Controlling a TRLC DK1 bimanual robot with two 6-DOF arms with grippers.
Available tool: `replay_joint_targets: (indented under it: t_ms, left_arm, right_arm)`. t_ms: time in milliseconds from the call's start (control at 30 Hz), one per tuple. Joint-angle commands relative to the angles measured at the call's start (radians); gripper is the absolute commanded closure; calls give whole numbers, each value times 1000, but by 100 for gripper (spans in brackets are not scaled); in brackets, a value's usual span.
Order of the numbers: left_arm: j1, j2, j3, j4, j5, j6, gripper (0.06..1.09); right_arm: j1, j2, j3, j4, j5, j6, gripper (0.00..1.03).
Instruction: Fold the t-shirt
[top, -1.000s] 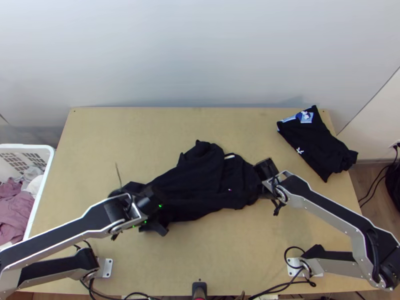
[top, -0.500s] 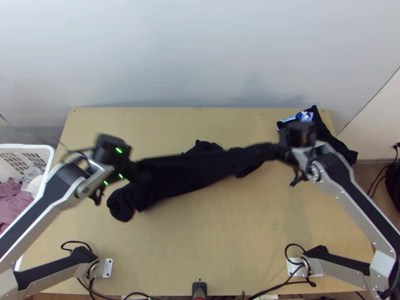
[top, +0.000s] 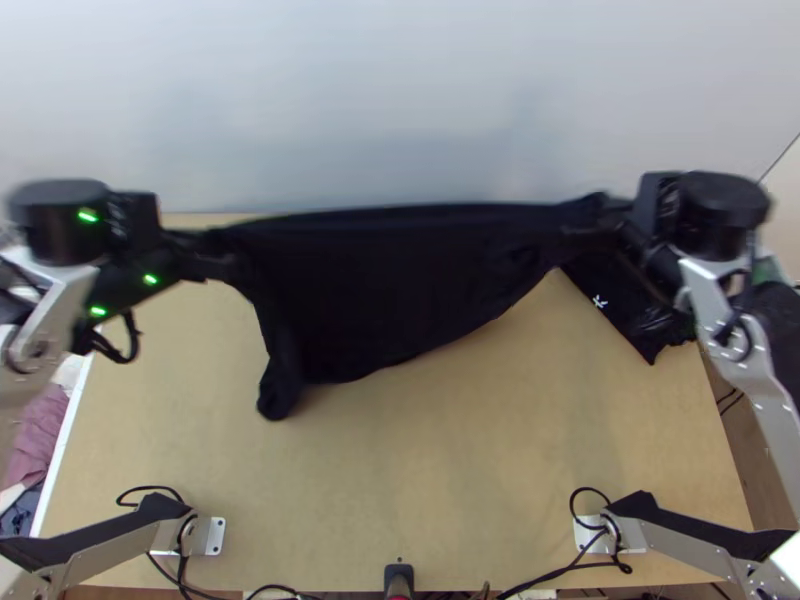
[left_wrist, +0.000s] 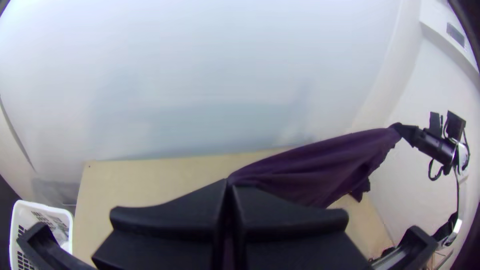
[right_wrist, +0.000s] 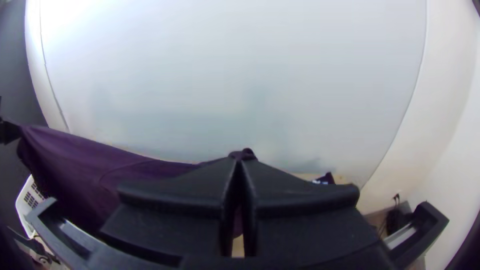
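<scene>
Left gripper: fingers pressed together on one upper corner of the t-shirt. Right gripper: same, fingers closed on the opposite upper corner. Shirt is strung between them over the table, top edge nearly straight. Long axis runs left-right, across the table. Lower part hangs toward the near edge, with a narrow flap pointing that way below the left gripper's side.
</scene>
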Motion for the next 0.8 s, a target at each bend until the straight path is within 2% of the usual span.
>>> replay_joint_targets:
  t_ms: [0,233,500,767]
  left_arm:
    - [12,75,362,-96,18,-21,105]
    - [43,50,440,-34,-32,-15,105]
    - [33,-56,448,9,-37,39,105]
    - [9,-131,422,-99,-6,53,105]
  right_arm:
    - [76,-32,203,10,163,-102,100]
    - [182,-130,220,145,348,-305,100]
    - [191,-225,220,274,422,-472,100]
    - [197,-285,184,146,422,-483,100]
